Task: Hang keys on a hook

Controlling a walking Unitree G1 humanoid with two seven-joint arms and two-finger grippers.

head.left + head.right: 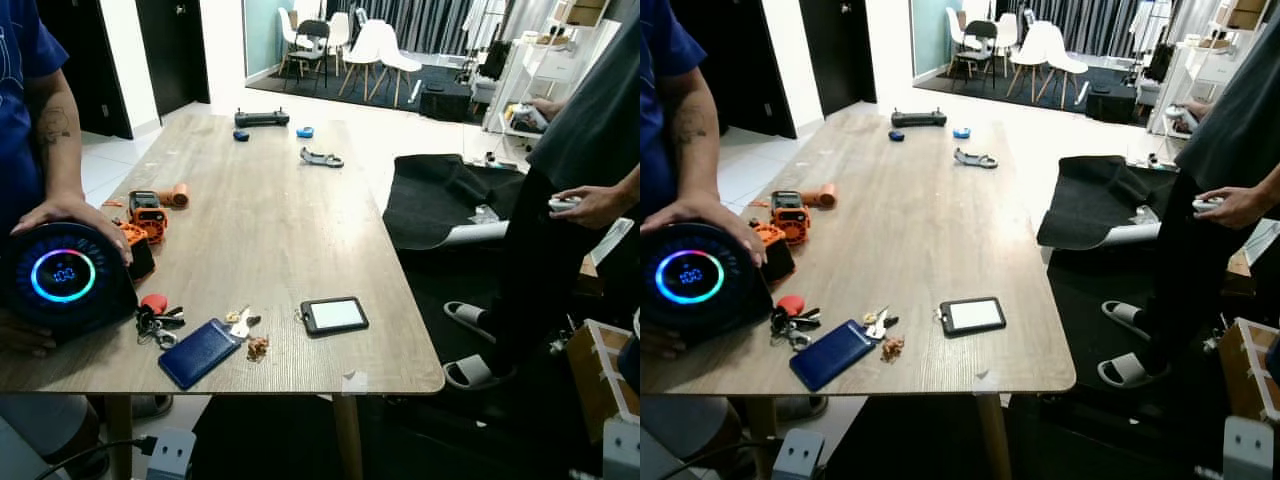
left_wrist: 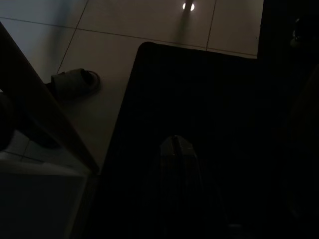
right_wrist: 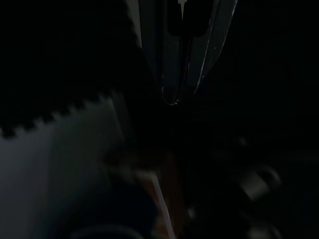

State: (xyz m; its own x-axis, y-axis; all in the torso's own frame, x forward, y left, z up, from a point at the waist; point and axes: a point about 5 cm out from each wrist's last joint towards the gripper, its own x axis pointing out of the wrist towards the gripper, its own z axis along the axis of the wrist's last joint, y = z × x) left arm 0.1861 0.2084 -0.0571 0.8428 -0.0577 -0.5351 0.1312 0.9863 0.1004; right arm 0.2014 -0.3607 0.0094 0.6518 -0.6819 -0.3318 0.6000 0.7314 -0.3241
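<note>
A bunch of dark keys with a red fob (image 1: 157,316) lies near the front left of the wooden table (image 1: 270,215). A smaller set of silver keys (image 1: 240,320) rests just to its right, beside a blue wallet (image 1: 200,352). Both arms hang low beside the table. In the dim left wrist view my left gripper (image 2: 174,143) points down at a dark floor mat, fingers together. My right gripper (image 3: 173,98) shows in the very dark right wrist view with its fingers closed and nothing between them.
A person's hand rests on a round black speaker with a glowing ring (image 1: 62,277) at the table's left. A small screen device (image 1: 335,314), orange tools (image 1: 147,212) and a black controller (image 1: 262,118) lie on the table. Another person (image 1: 570,190) stands right on a black mat (image 1: 440,200).
</note>
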